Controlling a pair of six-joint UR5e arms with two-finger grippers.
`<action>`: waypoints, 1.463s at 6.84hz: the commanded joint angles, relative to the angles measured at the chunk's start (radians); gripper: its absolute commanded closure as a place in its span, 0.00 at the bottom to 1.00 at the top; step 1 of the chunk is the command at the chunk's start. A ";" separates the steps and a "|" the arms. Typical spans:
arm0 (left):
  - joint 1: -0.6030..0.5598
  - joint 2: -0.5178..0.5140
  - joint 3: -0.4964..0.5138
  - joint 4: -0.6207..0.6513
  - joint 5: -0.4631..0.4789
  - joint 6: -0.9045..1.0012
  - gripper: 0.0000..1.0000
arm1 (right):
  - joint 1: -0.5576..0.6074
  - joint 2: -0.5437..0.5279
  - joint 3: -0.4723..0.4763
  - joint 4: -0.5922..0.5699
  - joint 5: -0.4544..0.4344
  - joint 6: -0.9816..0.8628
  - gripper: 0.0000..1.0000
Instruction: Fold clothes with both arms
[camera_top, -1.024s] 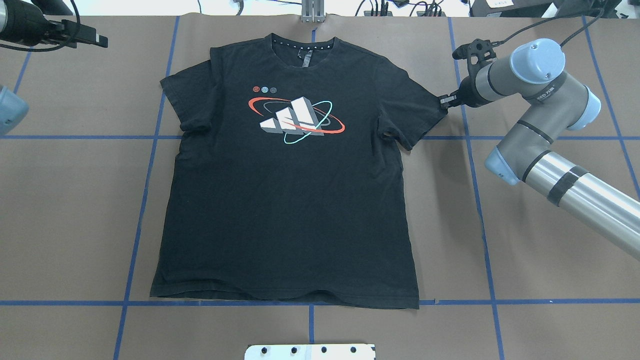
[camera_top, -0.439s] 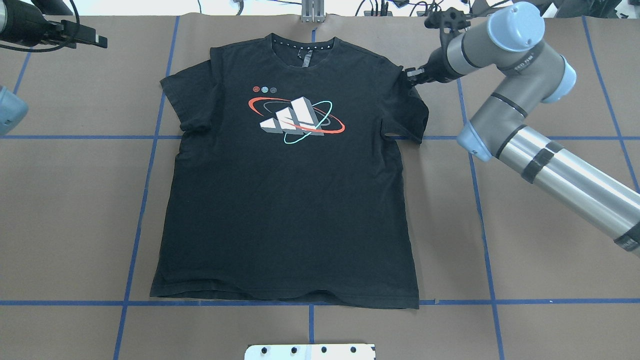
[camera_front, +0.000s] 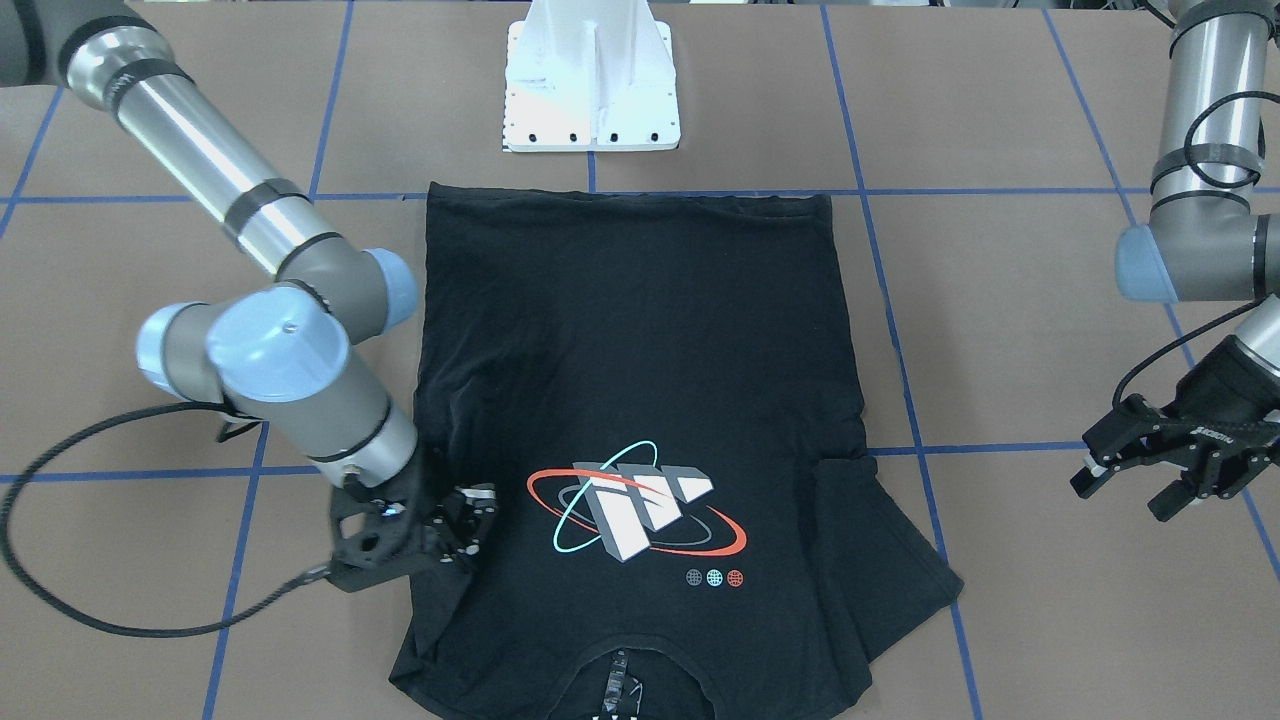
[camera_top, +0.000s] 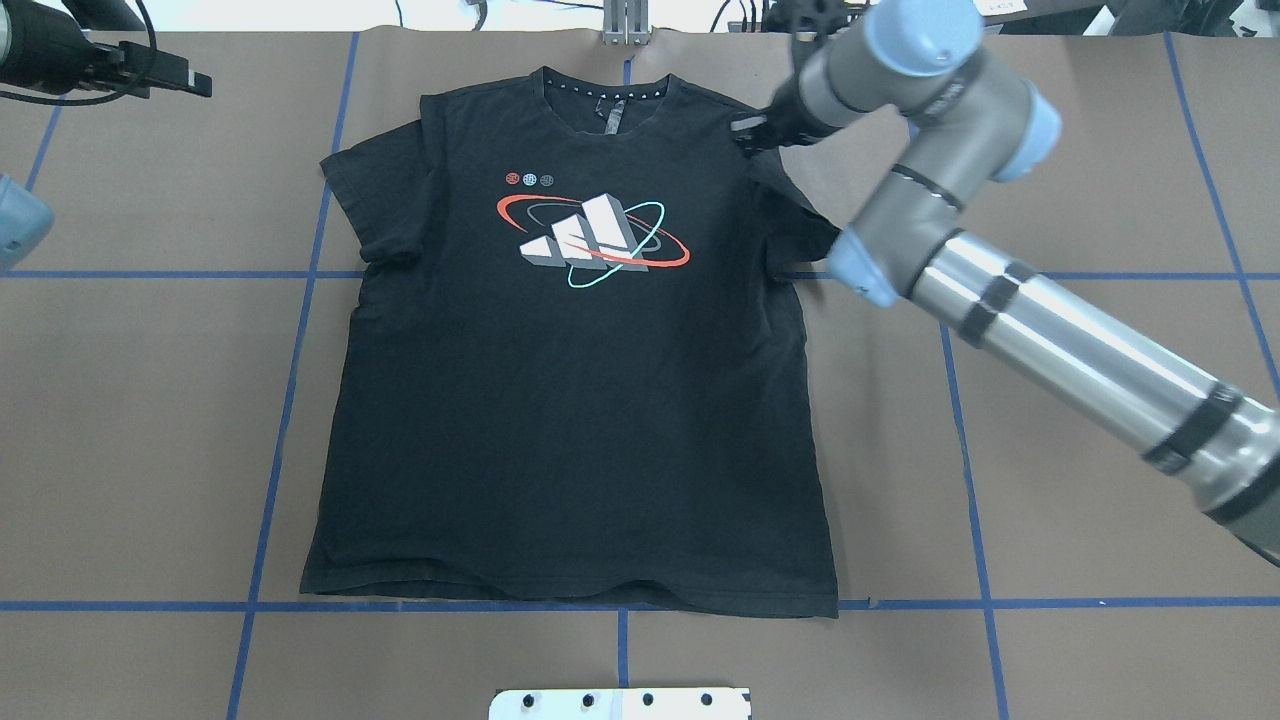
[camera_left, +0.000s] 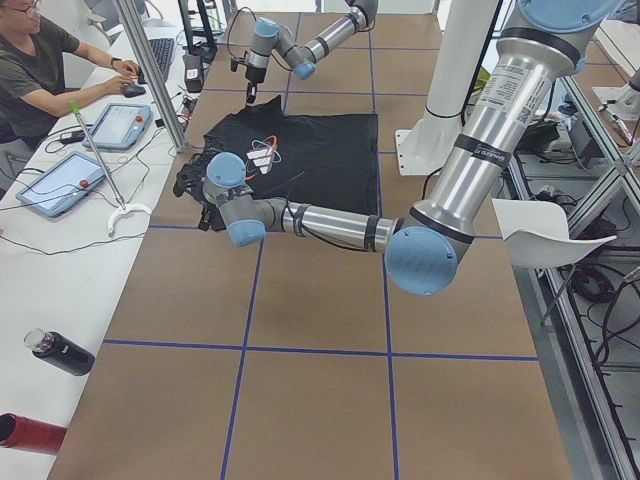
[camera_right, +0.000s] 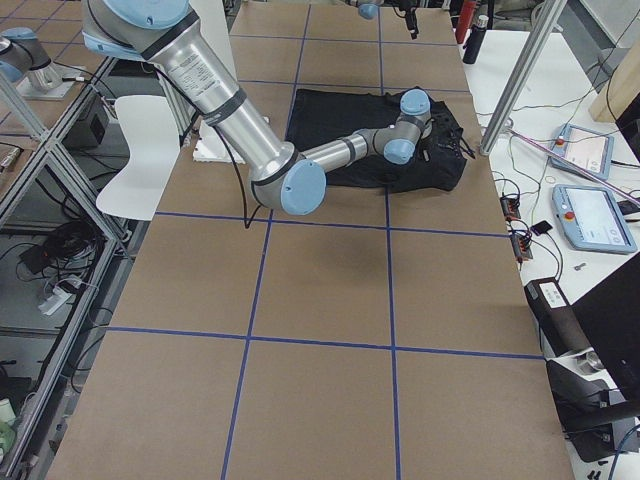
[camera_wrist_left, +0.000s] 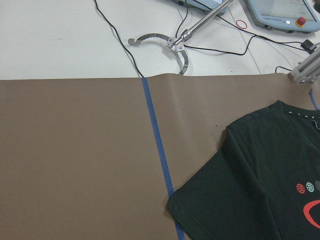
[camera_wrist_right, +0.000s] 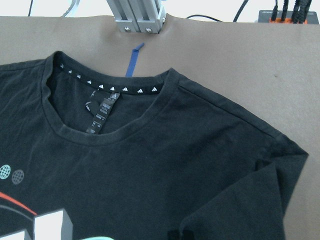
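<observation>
The black T-shirt (camera_top: 560, 420) lies flat on the brown table, logo up and collar at the far edge. My right gripper (camera_top: 748, 134) is shut on its right sleeve (camera_top: 800, 215), which is pulled in over the shoulder. In the front-facing view the right gripper (camera_front: 478, 520) sits on the shirt (camera_front: 630, 320) beside the logo. The right wrist view shows the collar (camera_wrist_right: 100, 135) and the folded sleeve edge. My left gripper (camera_front: 1125, 492) hovers open off the shirt's other side, with nothing between its fingers. The overhead view has the left gripper (camera_top: 195, 80) at top left. The left sleeve (camera_wrist_left: 220, 185) lies flat.
A white pedestal base (camera_front: 590, 80) stands at the robot's side of the table, just beyond the hem. Blue tape lines (camera_top: 290, 360) grid the brown surface. A metal post (camera_top: 625, 25) stands beyond the collar. A person (camera_left: 40, 70) sits at a side bench with tablets.
My right gripper has moved left and toward the far edge with the sleeve, drawing it in from its spread-out position over the shoulder. The left arm has stayed put.
</observation>
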 joint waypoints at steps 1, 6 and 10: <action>-0.005 0.001 0.001 0.000 0.000 0.000 0.00 | -0.062 0.154 -0.200 -0.010 -0.164 0.018 1.00; -0.003 -0.001 0.001 -0.005 0.000 -0.001 0.00 | -0.121 0.188 -0.221 -0.008 -0.298 0.101 1.00; 0.004 -0.084 0.103 -0.007 0.086 -0.003 0.00 | -0.075 0.165 -0.138 -0.007 -0.218 0.267 0.01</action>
